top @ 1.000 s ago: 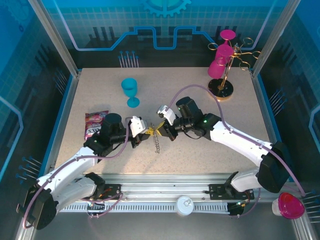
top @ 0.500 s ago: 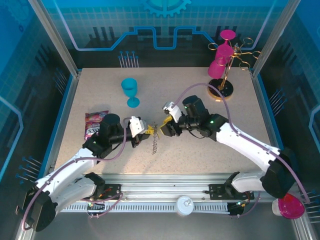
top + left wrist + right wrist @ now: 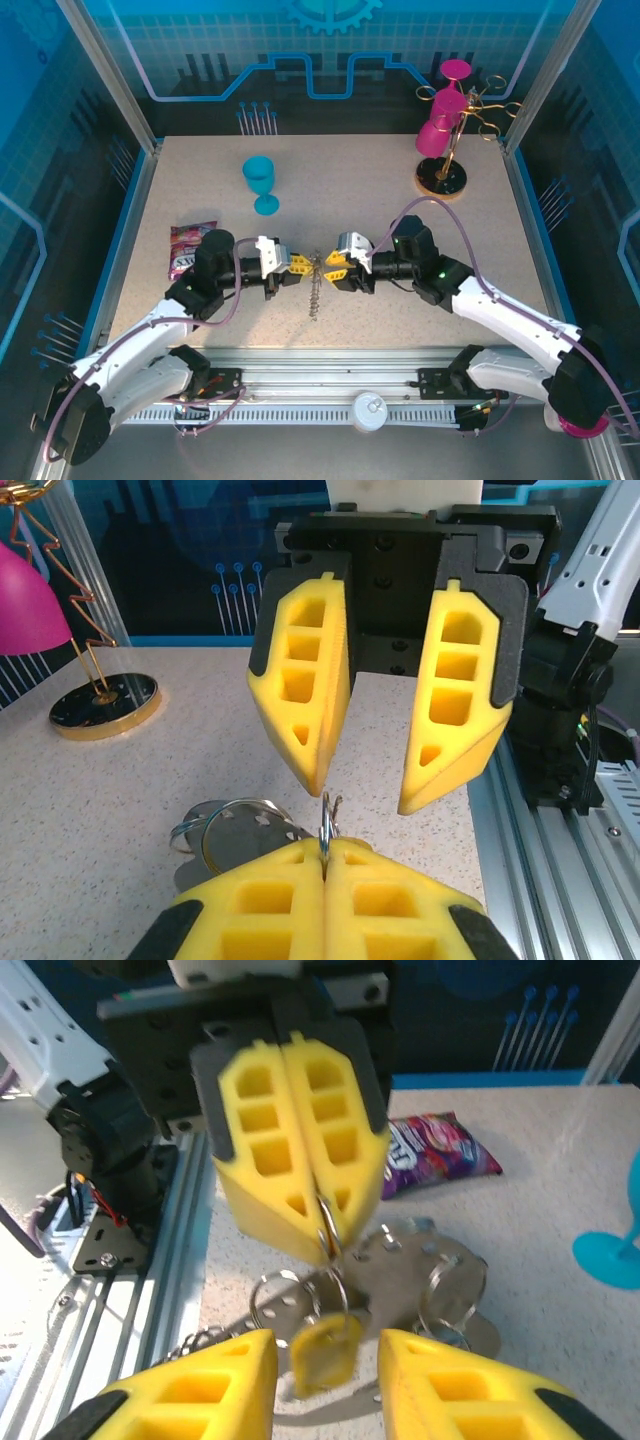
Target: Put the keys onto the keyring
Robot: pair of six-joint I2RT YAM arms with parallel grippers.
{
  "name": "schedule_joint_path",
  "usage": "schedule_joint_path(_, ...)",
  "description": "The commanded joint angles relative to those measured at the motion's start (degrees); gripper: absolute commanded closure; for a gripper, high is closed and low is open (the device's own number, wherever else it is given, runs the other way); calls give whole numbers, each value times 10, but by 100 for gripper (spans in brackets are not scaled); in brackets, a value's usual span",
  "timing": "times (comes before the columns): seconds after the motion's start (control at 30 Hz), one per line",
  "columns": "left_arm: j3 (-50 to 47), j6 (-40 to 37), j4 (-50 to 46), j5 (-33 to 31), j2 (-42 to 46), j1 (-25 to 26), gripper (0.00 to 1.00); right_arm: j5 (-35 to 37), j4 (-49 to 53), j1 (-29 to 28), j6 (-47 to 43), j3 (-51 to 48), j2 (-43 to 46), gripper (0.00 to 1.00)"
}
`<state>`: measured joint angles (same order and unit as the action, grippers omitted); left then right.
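Note:
My left gripper (image 3: 297, 266) is shut on a thin metal ring (image 3: 328, 825) of the keyring. Seen from the right wrist, its pads (image 3: 300, 1175) pinch that ring (image 3: 328, 1222), and a key with a yellow head (image 3: 322, 1345) dangles from it, blurred. My right gripper (image 3: 335, 271) faces the left one tip to tip. Its jaws are open, and the key hangs in the gap without touching either pad (image 3: 440, 1385). A bead chain (image 3: 315, 292) hangs below the two grippers down to the table. More loose rings (image 3: 278, 1295) of the keyring hang beside the key.
A blue goblet (image 3: 261, 182) stands at the back left and a purple snack packet (image 3: 190, 247) lies by the left arm. A gold wire stand with pink cups (image 3: 445, 140) is at the back right. The metal rail (image 3: 330, 385) runs along the near edge.
The right gripper has opened, leaving the key hanging from the ring. Both grippers have risen a little. The left gripper stays shut.

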<state>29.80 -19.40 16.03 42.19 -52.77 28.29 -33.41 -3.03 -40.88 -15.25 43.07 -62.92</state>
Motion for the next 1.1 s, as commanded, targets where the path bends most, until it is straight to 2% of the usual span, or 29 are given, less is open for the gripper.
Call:
schedule_joint_path(0.0, -7, 5, 41, 29, 4, 0, 100, -16, -47, -8, -19, -3, 2, 70)
schedule_joint_path(0.3, -10, 4, 40, 36, 8, -1, 100, 6, -72, -23, -12, 3, -20, 68)
schedule_joint_path(0.43, -11, 5, 44, 38, 6, -1, 100, -7, -92, -25, 4, 2, -27, 71)
schedule_joint_path(0.7, -12, 8, 51, 40, 7, -1, 100, -14, -91, -28, 2, 3, -37, 84)
schedule_joint_path(0.83, -15, 13, 61, 35, 7, 0, 100, -20, -72, -29, -8, 13, -41, 100)
schedule_joint_path(0.9, -14, 13, 53, 16, 7, -1, 100, -15, -52, -30, -20, 22, -41, 100)
schedule_joint_path(0.97, -3, -7, 13, -6, 8, -1, 87, -3, -16, -31, -43, 35, -39, 100)
schedule_joint_path(1.07, 21, -48, -66, -26, 8, 1, 84, 15, 79, -37, -95, 70, -45, 100)
